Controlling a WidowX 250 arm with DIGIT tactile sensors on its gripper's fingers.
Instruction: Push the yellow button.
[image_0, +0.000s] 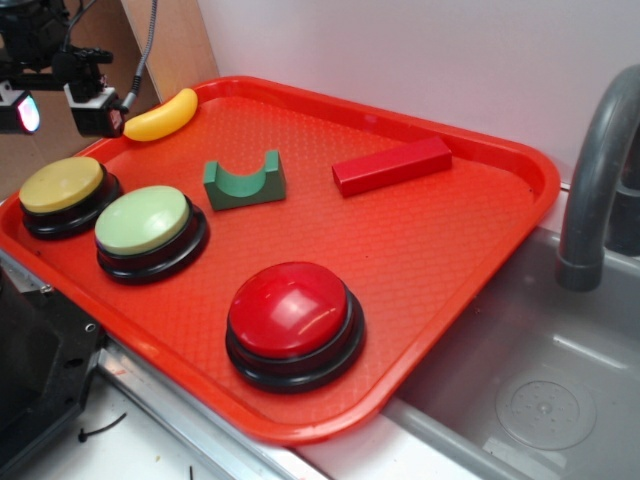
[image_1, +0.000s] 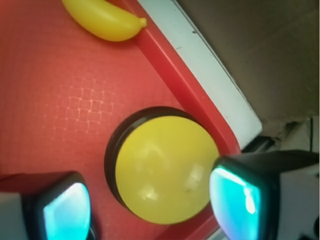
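From my exterior view, nearest on the red tray (image_0: 450, 250) sits the red button (image_0: 292, 318), a big dome on a black base close to the tray's front rim. Behind it and to the left comes the pale green button (image_0: 146, 226), and just beside that, tucked into the tray's left corner, the yellow button (image_0: 64, 190) with its flatter mustard cap on a black base. Further in lie the green arch block (image_0: 244, 181) and, apart from it toward the right, the red bar block (image_0: 391, 165). At the far rim rests the toy banana (image_0: 162, 115).

My claw (image_0: 55, 108) hangs above the tray's left edge, over the yellow button and clear of its cap. On the wrist feed its two fingers (image_1: 235, 195) stand spread apart with nothing between them, the yellow cap filling the gap below and the banana showing at the top.

The tray rests on a light surface (image_0: 150, 440). To the right is a grey sink (image_0: 540, 390) with a grey faucet (image_0: 600, 170) arching over it, and a pale wall (image_0: 400, 60) runs behind.
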